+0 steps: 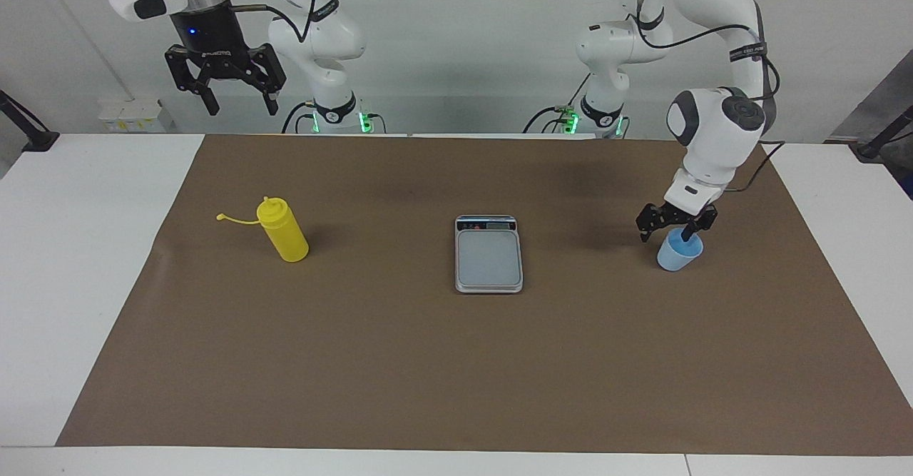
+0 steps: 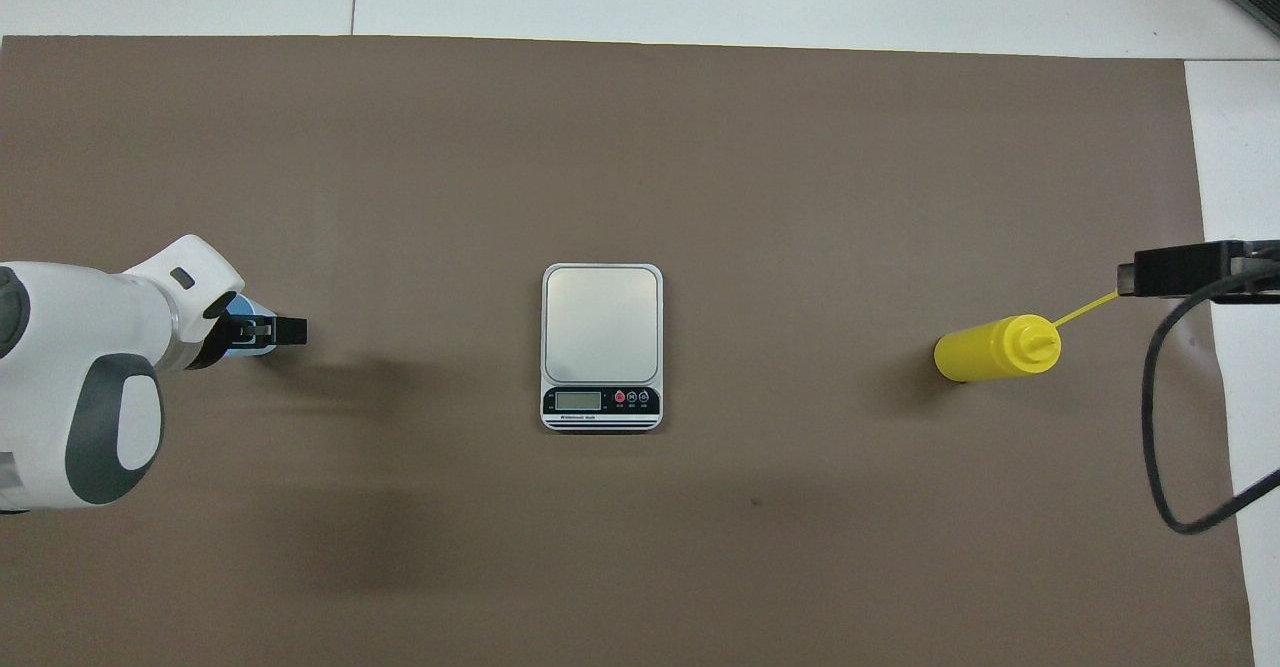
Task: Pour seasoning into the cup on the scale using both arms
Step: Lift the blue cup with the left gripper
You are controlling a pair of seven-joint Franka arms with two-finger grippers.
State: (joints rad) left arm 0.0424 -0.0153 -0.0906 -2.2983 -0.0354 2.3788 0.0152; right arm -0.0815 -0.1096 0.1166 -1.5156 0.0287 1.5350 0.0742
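A: Desk (image 1: pixel 85 262) white, brown mat (image 1: pixel 456 362) over most of it. Nothing of the task done yet, by the look of it.

B: Arms?

A: Left arm (image 1: pixel 720 126) bent down at its own end of the desk. Right arm (image 1: pixel 314 26) up high, waiting.

B: Scale?

A: Scale (image 1: pixel 488 255) mid-mat, plate bare, display strip on the edge nearer the robots. No cup on it.

B: Seasoning?

A: Seasoning (image 1: pixel 283 231) upright on the mat toward the right arm's end, cap strap trailing off the nozzle. Untouched, well apart from the scale.

B: Claws?

A: Right claw (image 1: pixel 238 101) spread wide, empty, high over the mat toward the seasoning's end. Left claw (image 1: pixel 674 228) also spread, down at the cup (image 1: pixel 679 253), one finger dipping inside the rim, the other outside. Straddling the wall, not pinching.

B: Cup lifted?

A: No, cup on the mat toward the left arm's end, well apart from the scale.

B: Left to do?

A: Nearly all: pinch cup, carry onto scale, grab seasoning, tip it over the cup.
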